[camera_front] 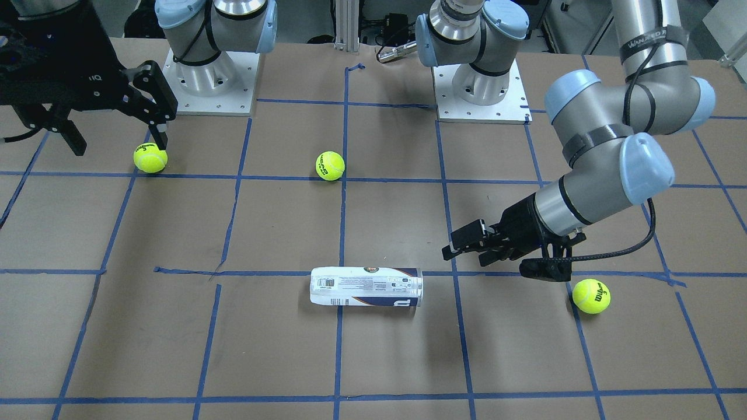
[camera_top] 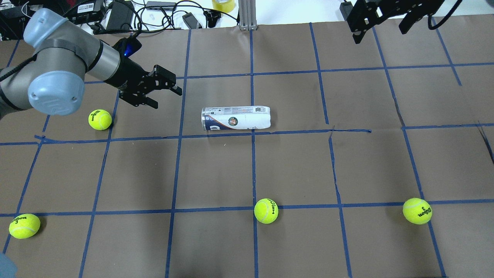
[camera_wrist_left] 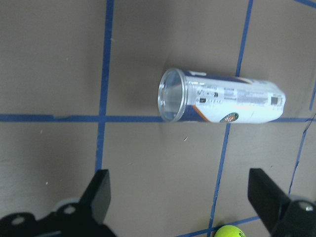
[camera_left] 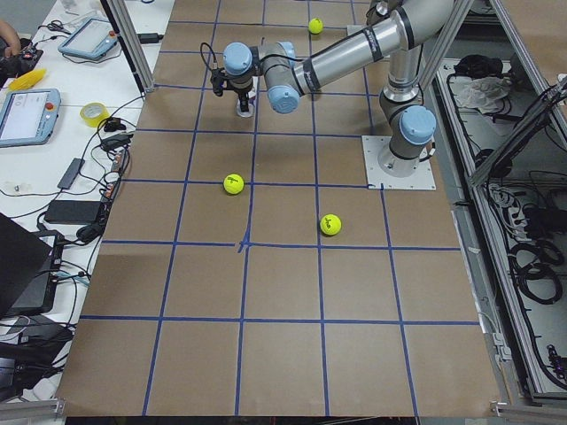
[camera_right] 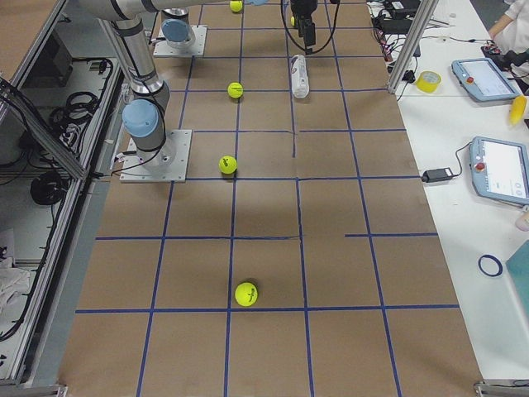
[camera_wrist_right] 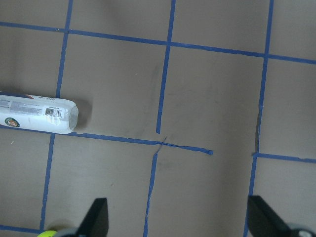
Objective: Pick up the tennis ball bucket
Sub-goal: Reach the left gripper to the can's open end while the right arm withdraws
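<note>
Tennis ball bucket [camera_front: 366, 286] lies on side, mid desk [camera_front: 175, 326]. Looks empty: likely light, thin, slippery, rolls. You grab round middle, squeeze softly. Left end effector [camera_top: 168, 99] wide open, near it, not touching. Right end effector [camera_top: 380, 33] wide, far off.

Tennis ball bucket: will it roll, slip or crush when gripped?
The tennis ball bucket lies on its side, so a sideways nudge would likely roll it. Its open mouth looks empty: probably light, and the walls may flex under a squeeze.
</note>
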`<move>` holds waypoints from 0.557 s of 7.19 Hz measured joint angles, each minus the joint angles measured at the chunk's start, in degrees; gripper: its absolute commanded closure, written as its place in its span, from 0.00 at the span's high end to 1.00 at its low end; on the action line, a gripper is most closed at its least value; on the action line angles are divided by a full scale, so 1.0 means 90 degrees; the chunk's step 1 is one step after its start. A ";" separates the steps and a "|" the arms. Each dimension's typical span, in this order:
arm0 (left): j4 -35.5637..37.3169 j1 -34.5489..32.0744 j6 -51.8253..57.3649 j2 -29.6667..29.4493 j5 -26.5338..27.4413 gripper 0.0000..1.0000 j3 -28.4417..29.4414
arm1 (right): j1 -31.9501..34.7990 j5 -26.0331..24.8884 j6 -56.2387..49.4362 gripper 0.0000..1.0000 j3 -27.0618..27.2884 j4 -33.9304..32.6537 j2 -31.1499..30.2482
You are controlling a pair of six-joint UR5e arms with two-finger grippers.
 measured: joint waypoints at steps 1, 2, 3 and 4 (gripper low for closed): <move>0.0254 -0.0010 0.0109 -0.0256 -0.0224 1.00 -0.0070 | -0.0041 -0.0044 0.0208 1.00 0.0108 0.0005 -0.0007; 0.0522 -0.0025 0.0154 -0.0492 -0.0419 1.00 -0.0145 | -0.0062 -0.0077 0.0371 1.00 0.0239 -0.0030 -0.0022; 0.0684 -0.0058 0.0170 -0.0679 -0.0694 1.00 -0.0223 | -0.0066 -0.0174 0.0526 1.00 0.0308 -0.0068 -0.0047; 0.0816 -0.0133 0.0173 -0.0829 -0.0931 1.00 -0.0286 | -0.0063 -0.0462 0.0762 1.00 0.0351 -0.0077 -0.0093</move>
